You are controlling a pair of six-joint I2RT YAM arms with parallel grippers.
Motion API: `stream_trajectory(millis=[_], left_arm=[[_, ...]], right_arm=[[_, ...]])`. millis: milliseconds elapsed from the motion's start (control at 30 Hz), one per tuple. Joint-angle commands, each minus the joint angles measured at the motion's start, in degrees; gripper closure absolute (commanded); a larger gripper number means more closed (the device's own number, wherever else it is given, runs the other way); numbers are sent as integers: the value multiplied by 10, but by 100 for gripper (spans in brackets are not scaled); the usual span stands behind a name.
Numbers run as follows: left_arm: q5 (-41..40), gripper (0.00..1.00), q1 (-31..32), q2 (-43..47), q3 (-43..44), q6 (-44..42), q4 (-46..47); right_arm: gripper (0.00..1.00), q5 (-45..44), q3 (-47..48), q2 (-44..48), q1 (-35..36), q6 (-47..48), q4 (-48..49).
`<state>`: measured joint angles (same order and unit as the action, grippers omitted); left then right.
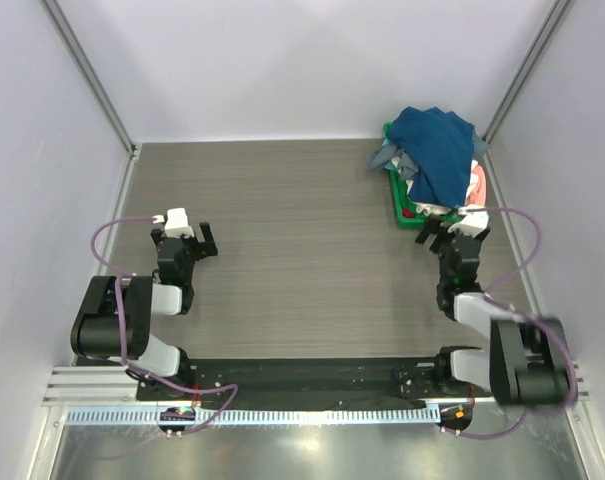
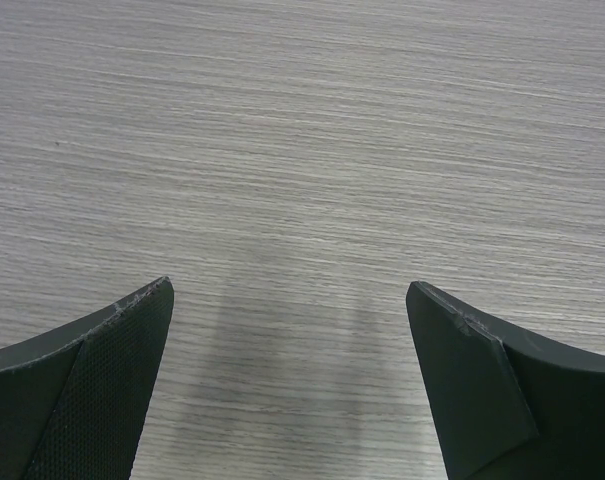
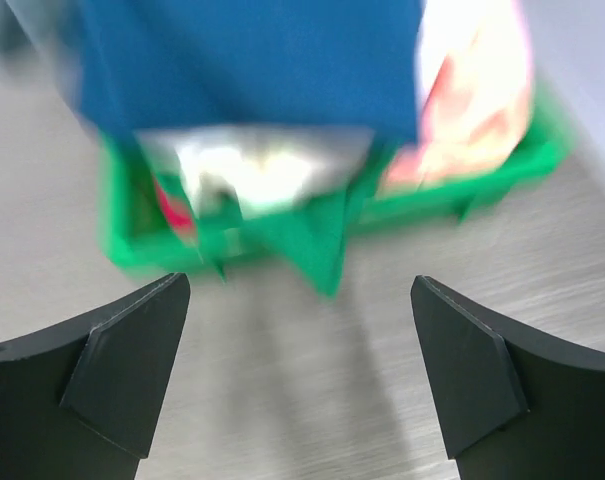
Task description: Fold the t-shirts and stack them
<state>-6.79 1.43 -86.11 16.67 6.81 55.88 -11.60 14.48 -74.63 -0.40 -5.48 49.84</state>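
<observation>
Several t-shirts lie heaped in a green basket [image 1: 398, 207] at the far right of the table. A dark navy-blue shirt [image 1: 437, 145] is on top, with a grey-blue one [image 1: 386, 153], white cloth and a salmon-pink one [image 1: 476, 184] under it. My right gripper [image 1: 449, 231] is open and empty just in front of the basket. In the blurred right wrist view the navy shirt [image 3: 252, 60] and pink cloth [image 3: 472, 100] hang over the basket [image 3: 322, 235] ahead of my open gripper [image 3: 300, 300]. My left gripper [image 1: 183, 243] is open and empty over bare table; its wrist view [image 2: 290, 295] shows only wood.
White walls close in the table on three sides, with metal rails along the left and right edges. The arm bases and a black mounting plate [image 1: 312, 375] sit at the near edge. Purple cables loop beside each arm.
</observation>
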Motion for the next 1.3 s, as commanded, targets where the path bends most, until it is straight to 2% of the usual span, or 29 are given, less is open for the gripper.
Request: stream_trajectory(millis=[0, 33, 100, 133, 167, 200, 233, 300, 333, 367, 400, 433, 467, 500, 533, 567, 633, 700, 733, 800, 833, 900, 1000, 1133, 1267], left_arm=[[4, 0, 0, 7, 10, -10, 21], [4, 0, 0, 7, 10, -12, 22], [4, 0, 0, 8, 10, -10, 21], [4, 0, 0, 7, 10, -10, 22], [5, 0, 0, 6, 11, -11, 21], [3, 0, 0, 6, 12, -10, 20], [3, 0, 0, 6, 12, -10, 20], [-34, 0, 3, 22, 13, 7, 13], [-108, 0, 8, 44, 20, 11, -15], [-141, 0, 21, 72, 64, 17, -73], [-180, 0, 22, 144, 103, 59, -248], [-187, 0, 21, 167, 150, 100, -350], [-186, 0, 21, 187, 237, 148, -511], [-190, 0, 22, 196, 257, 247, -539], [-189, 0, 22, 192, 260, 315, -556], [-125, 0, 9, 184, 269, 352, -569], [-38, 0, -2, 166, 298, 340, -621], [-52, 0, 17, 182, 324, 335, -683], [-56, 0, 22, 211, 327, 325, -697], [-76, 0, 26, 243, 341, 323, -763], [-80, 0, 34, 274, 347, 330, -784], [-42, 0, 35, 300, 341, 329, -802], [-24, 0, 35, 342, 322, 327, -813], [-3, 0, 36, 357, 341, 313, -861], [0, 0, 36, 368, 359, 288, -902]], right_arm=[[0, -79, 83, 170, 4, -66, -151], [0, -77, 143, 246, 4, -85, -259], [0, -70, 193, 298, 4, -111, -337], [1, -83, 212, 332, 4, -139, -358], [0, -104, 213, 349, 4, -234, -363], [0, -102, 205, 359, 4, -247, -345], [0, -29, 202, 354, 1, -234, -293], [0, -26, 264, 308, 1, -234, -349], [1, -37, 371, 260, 1, -238, -465], [0, -25, 434, 163, 1, -223, -530], [0, -18, 567, 100, 1, -198, -655], [1, -16, 629, 49, 1, -191, -711], [5, -18, 681, 6, 1, -183, -753], [5, -10, 718, -62, 3, -174, -772], [4, 8, 766, -86, 3, -148, -780], [4, 17, 790, -109, 3, -146, -788], [2, 47, 843, -155, 3, -131, -794], [3, 66, 882, -189, 4, -117, -797], [4, 64, 937, -238, 4, -111, -825], [10, 52, 1012, -302, 27, -96, -876], [14, 43, 1083, -358, 30, -90, -928], [18, 7, 1144, -402, 42, -90, -968], [20, -24, 1148, -437, 49, -90, -968], [26, -60, 1149, -455, 49, -84, -967], [54, -73, 1156, -463, 50, -78, -967]])
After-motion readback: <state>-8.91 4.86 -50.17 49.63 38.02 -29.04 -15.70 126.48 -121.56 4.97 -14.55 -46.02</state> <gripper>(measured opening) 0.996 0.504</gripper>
